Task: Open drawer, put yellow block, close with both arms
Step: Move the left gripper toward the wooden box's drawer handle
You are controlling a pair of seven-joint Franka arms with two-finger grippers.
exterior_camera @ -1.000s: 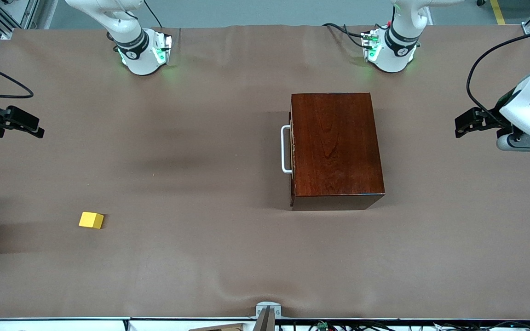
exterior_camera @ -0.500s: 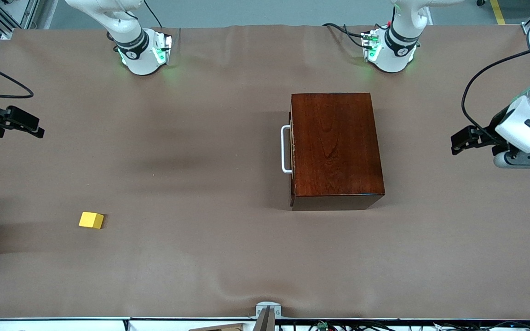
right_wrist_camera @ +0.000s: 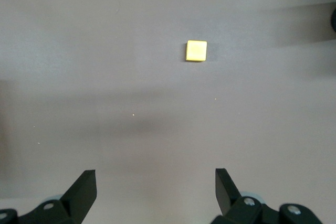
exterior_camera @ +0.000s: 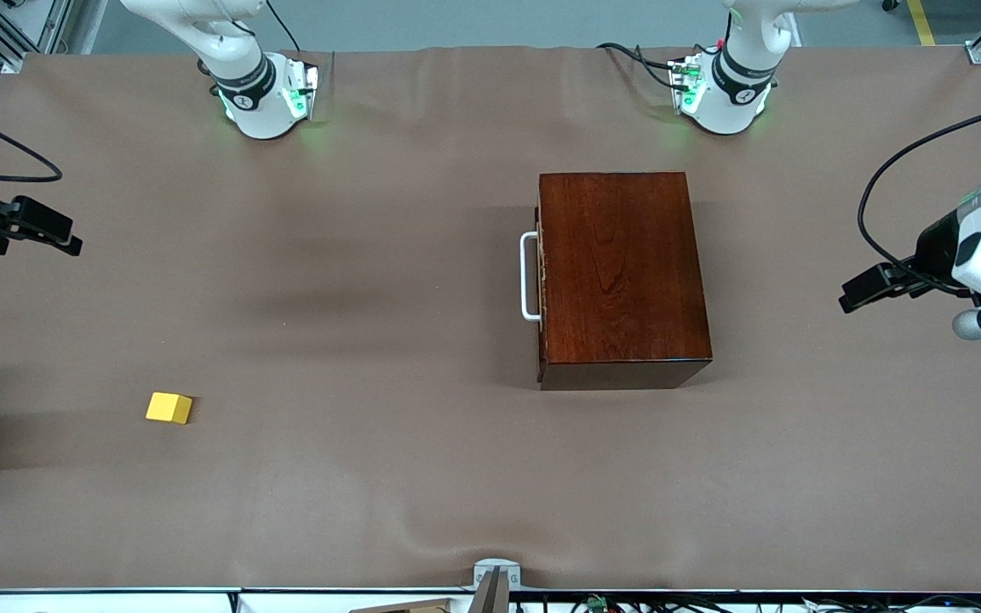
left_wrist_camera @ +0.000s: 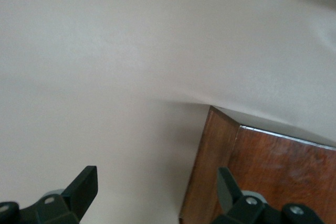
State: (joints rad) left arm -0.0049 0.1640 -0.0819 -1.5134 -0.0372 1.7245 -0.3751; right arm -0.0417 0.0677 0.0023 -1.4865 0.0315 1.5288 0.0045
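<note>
On the brown-covered bench (exterior_camera: pixel 388 477), toward the left arm's end, stands the glossy dark red-brown wooden box (exterior_camera: pixel 622 277), with its drawer (exterior_camera: pixel 541 277) pushed fully in, so only the thin dark front edge and the white U-shaped handle (exterior_camera: pixel 529 277) show; the handle sits at the box's nine o'clock side in the front view, facing the right arm's end of the bench. The small bright yellow cube-shaped block (exterior_camera: pixel 169 408) lies flat on the bench well apart from the box, at about eight o'clock from it in the front view, nearer to the front camera and toward the right arm's end. Nothing touches the block.

The left pincer (exterior_camera: pixel 861 292) hangs in the air at about three o'clock from the box in the front view, over bare bench, apart from the box. In the left wrist view its black fingers (left_wrist_camera: pixel 84 187) stand spread wide with nothing between them, and a corner of the wooden box (left_wrist_camera: pixel 262 171) shows below.

The right pincer (exterior_camera: pixel 43 230) waits over the edge of the bench at the right arm's end, at about eleven o'clock from the block in the front view. Its fingers (right_wrist_camera: pixel 84 190) are spread wide and empty in the right wrist view, with the yellow block (right_wrist_camera: pixel 196 51) lying on the cloth below.
</note>
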